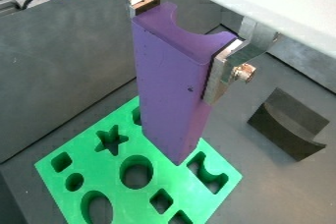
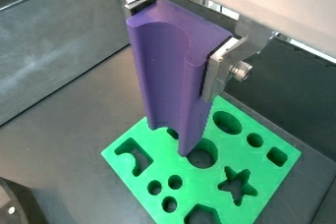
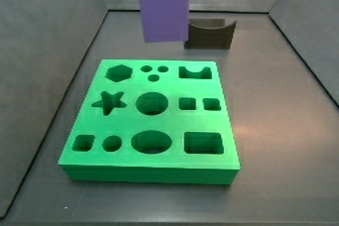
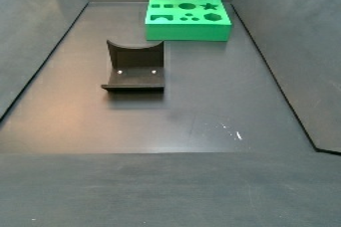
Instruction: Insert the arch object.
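The arch object is a tall, smooth purple column [image 1: 171, 81] with a curved dip in its upper end. It hangs upright in my gripper [image 1: 182, 33], which is shut on it near that end, one silver finger [image 1: 223, 66] on each side. Both wrist views show it, here too [image 2: 171, 81], with the gripper [image 2: 179, 33] around it. Its lower end hangs above the green board [image 1: 59, 164], apart from it. In a side view the column [image 3: 163, 7] hangs over the board's far edge [image 3: 133, 161], near the arch-shaped hole [image 3: 196, 71]; the gripper is out of frame there.
A squat dark grey block with a curved dip [image 3: 209, 32] stands on the floor beyond the board; it also shows in a wrist view [image 1: 292, 122] and a side view [image 4: 134, 67]. The green board [image 4: 186, 34] lies at the near end of the dark walled bin.
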